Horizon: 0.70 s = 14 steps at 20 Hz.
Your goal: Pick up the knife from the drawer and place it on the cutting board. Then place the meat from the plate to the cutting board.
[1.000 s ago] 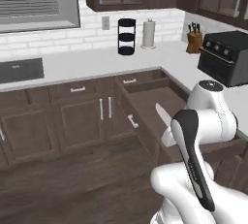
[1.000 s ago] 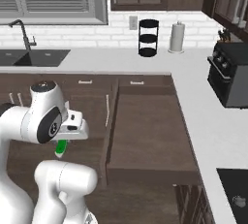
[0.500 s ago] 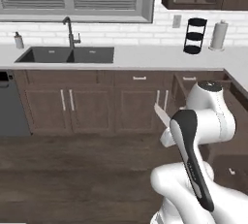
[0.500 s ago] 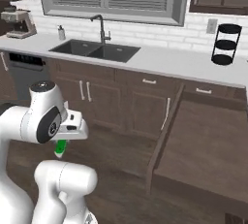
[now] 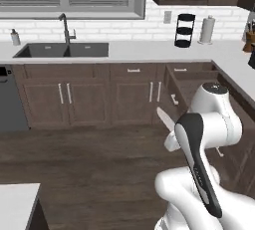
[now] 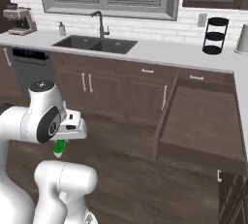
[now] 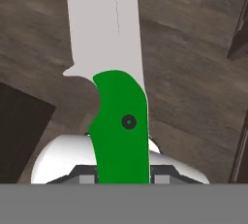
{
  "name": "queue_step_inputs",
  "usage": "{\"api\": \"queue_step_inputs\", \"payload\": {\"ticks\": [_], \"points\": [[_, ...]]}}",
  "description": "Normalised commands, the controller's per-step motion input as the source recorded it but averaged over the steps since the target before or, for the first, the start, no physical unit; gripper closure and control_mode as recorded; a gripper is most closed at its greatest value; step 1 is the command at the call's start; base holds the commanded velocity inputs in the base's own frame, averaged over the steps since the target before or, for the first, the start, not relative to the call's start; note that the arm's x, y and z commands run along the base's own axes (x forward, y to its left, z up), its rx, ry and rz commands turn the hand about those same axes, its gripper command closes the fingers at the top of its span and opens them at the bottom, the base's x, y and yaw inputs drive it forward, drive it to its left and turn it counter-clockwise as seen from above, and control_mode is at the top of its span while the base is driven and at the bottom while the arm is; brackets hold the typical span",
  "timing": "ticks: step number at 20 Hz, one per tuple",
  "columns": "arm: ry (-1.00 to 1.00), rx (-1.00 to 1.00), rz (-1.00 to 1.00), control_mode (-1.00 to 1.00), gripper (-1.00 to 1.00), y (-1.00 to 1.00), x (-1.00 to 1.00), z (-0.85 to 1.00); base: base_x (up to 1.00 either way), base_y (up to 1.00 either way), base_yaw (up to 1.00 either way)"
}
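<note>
My gripper is shut on the knife, clamping the bright green handle, and the pale blade points away over the dark wood floor. In the right base view the green handle hangs under the hand, beside the arm. In the left base view the blade tip sticks out left of the arm. The drawer stands pulled open at the right, also seen as the open drawer. The cutting board, the meat and the plate are out of view.
A dark sink with a faucet sits in the white counter under the window. A black tiered stand and a paper towel roll stand at the back. A white counter corner lies near left.
The base has turned, so the whole scene has shifted: the sink has come into view and the open drawer has slid to the right. The knife stays in the shut gripper.
</note>
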Motion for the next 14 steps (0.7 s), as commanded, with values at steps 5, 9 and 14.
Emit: {"api": "queue_step_inputs", "payload": {"ticks": [5, 9, 14], "points": [[0.0, 0.0, 0.0, 1.0, 1.0, 0.0, 0.0, 0.0, -0.68, -0.19, -0.42], [0.0, 0.0, 0.0, 1.0, 1.0, 0.0, 0.0, 0.0, -0.2, -0.26, -0.65], [0.0, 0.0, 0.0, 1.0, 1.0, 0.0, 0.0, 0.0, 0.01, -0.13, -0.9]]}}
